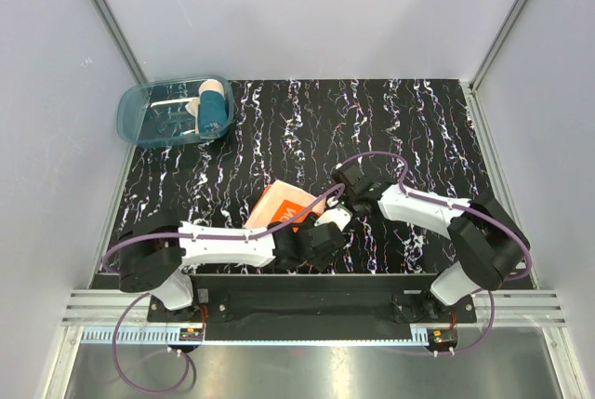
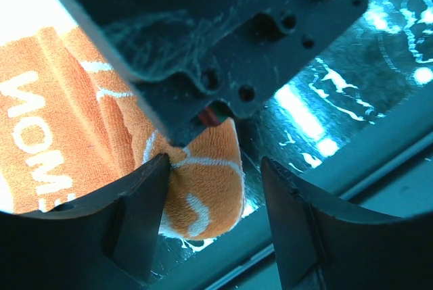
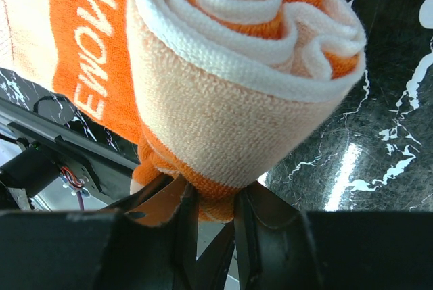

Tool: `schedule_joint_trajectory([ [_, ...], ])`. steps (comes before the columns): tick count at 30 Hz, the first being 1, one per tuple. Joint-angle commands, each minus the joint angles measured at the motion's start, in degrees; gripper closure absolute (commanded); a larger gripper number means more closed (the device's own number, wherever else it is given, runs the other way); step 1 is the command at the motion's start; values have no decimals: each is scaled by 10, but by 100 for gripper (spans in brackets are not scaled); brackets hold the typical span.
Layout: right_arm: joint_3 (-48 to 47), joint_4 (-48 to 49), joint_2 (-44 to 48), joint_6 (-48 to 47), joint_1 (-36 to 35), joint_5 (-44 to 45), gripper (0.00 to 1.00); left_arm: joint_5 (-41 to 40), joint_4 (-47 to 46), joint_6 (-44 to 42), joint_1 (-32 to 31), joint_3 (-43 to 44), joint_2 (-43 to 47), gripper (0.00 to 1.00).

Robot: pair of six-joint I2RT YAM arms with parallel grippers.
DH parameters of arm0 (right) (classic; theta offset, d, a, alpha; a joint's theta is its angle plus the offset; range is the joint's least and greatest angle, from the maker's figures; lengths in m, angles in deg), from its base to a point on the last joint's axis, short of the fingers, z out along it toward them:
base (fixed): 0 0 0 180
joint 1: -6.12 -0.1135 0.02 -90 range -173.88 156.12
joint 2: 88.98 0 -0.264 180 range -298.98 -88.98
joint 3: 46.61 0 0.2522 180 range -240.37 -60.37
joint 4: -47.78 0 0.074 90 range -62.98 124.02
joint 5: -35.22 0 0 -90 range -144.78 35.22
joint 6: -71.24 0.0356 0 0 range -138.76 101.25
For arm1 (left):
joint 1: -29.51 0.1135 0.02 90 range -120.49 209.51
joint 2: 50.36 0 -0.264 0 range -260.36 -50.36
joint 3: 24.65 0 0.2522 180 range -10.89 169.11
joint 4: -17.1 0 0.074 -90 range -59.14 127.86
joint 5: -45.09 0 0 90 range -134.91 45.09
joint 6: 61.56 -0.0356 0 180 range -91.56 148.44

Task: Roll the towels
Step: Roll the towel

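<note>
Near the front edge of the table (image 1: 409, 129), seen from above, the orange towel (image 1: 276, 202) lies partly under both arms' ends, well apart from the teal towel (image 1: 213, 113) rolled in the tub (image 1: 139, 113). At the left wrist, the left claw (image 2: 215, 165) stands spread, an orange corner between its fingers, touching one. At the right wrist, the right claw (image 3: 215, 203) pinches the lower edge of the towel's rolled end.

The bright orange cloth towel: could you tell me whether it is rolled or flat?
Partly rolled. The bright orange cloth towel shows a spiral of layers at one end, while a flat lettered stretch extends beside it.
</note>
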Motion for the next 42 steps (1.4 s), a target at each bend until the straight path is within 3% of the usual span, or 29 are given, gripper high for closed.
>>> schedule_joint_trajectory([
  [1,-15,-29,-3,-6,-10,7,76,-37,12,13,-1,-5,-18,37],
  [8,-25,-44,-5,-12,-9,9,76,-35,5,33,-2,-48,-24,40],
  [16,-47,-68,-5,-27,-10,7,76,-49,50,60,-3,-56,-72,57],
  [22,-44,-89,18,-29,-8,13,75,-39,39,60,0,-77,-65,75],
  [26,-43,-111,33,-31,0,37,60,-11,26,45,3,-80,-60,81],
  [27,-44,-125,37,-31,2,44,46,9,17,41,5,-81,-53,81],
  [30,-49,-153,46,-36,16,71,20,29,14,39,15,-80,-36,81],
  [33,-50,-173,64,-42,41,90,14,54,8,36,30,-76,-15,81],
  [42,-76,-250,175,-52,123,195,9,148,-27,23,84,-90,48,84],
])
